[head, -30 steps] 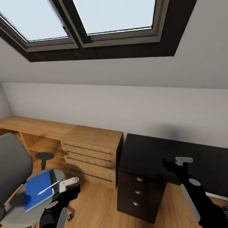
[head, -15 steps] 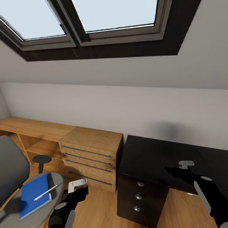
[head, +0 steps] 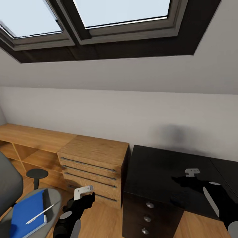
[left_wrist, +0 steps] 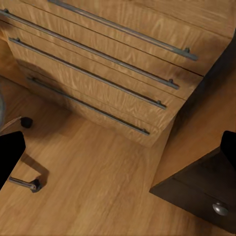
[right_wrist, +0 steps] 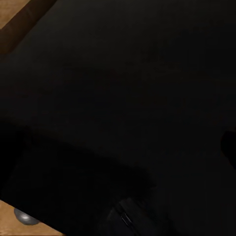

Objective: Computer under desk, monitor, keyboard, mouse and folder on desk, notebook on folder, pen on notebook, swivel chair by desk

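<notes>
The swivel chair [head: 52, 197] with its grey seat sits at the lower left of the head view. On the seat lies the blue folder [head: 24, 213], and the thin white pen [head: 40, 214] rests across it. A dark grey strip runs along the folder's far edge; I cannot tell what it is. The desk [head: 158, 168] with its glossy black top stands at the right. My left gripper [head: 82, 192] [left_wrist: 118, 152] hangs open over the wooden floor between chair and desk. My right gripper [head: 192, 172] hovers open above the desk top, empty.
A light wooden dresser [head: 94, 153] stands against the desk's left side, joined to a low wooden shelf unit [head: 29, 135]. The chair's small round black armrest [head: 36, 173] sits by the shelves. The desk's drawer unit [head: 148, 216] has silver knobs. Skylights slope overhead.
The whole view has shifted forward and up, so the chair with folder and pen now sits lower and further left in the picture. Both grippers remain empty.
</notes>
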Available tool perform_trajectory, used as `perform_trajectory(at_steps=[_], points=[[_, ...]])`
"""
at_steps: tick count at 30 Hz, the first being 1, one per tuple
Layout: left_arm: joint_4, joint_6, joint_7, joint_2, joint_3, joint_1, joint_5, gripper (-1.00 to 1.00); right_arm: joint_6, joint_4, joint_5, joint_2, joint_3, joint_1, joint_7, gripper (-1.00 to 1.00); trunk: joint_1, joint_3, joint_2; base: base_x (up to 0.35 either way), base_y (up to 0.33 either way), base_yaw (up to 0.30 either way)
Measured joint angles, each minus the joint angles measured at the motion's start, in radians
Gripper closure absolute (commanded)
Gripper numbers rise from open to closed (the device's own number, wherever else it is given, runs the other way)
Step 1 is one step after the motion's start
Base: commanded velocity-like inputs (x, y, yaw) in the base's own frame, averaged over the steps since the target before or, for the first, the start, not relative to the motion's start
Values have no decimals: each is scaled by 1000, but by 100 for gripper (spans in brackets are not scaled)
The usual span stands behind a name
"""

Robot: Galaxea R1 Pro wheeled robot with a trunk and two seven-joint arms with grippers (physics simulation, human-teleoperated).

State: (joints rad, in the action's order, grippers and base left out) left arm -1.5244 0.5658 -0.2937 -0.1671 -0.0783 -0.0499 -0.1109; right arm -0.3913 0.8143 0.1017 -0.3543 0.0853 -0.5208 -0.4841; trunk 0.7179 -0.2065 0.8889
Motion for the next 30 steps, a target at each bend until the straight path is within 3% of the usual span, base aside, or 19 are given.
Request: perform_trajectory(at_steps=[4,8,13,30], points=[[-16,0,0,0,-1,0,0,-100,-4,-1,-49,1,-6,0,-22,-100,0,0,0,49,0,0],[-66,3,0,-3,-14,1,-3,-100,-11,-6,-144,0,-51,0,-90,-100,8,-6,14,7,0,0],[-72,4,-1,-3,-19,2,-3,-100,-14,-9,-176,-3,-56,0,-102,-100,27,-22,49,1,0,0],[-63,5,-5,1,-25,2,-2,-100,-14,-10,-181,-5,-55,0,-122,-100,35,-28,63,0,-10,0]])
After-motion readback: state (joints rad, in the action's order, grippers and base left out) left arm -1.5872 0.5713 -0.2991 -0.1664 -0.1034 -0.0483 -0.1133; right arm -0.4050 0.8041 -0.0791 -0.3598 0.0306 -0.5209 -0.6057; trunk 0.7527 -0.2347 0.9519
